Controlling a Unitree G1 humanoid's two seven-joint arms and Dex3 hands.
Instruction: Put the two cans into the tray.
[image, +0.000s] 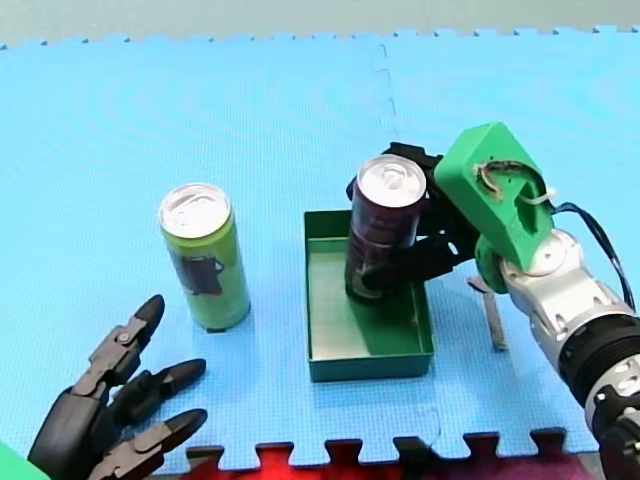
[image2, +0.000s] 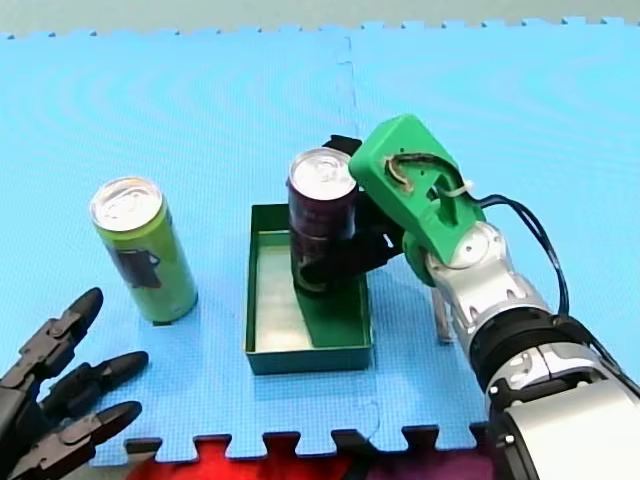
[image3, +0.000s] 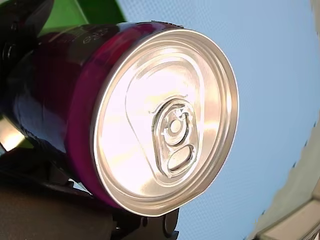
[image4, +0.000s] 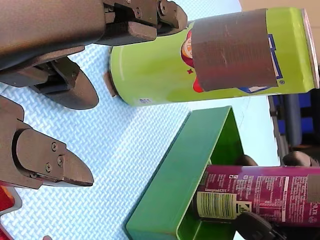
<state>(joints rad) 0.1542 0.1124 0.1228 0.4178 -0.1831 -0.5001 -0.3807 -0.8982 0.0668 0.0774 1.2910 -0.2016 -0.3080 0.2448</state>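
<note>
Right hand (image: 432, 240) gripping purple can (image: 382, 232) in green tray (image: 370, 366), left hand (image: 115, 400) empty near green can (image: 205, 258)

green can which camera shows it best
First head view: the green can stands whole, lid to base, on the mat left of the tray. Second head view shows much the same; second wrist view shows its labelled side close up. First wrist view shows the purple can.

You have a glossy purple metal can (image: 380, 235) with a bright, smooth aluminium lid (image3: 165, 130), a shiny lime-green metal can (image: 207, 265) wearing a dull grey tape patch (image4: 232, 50), a smooth green tray (image: 370, 365), matt black plastic fingers (image4: 55, 160) and a finely dimpled blue foam mat (image: 150, 120).
</note>
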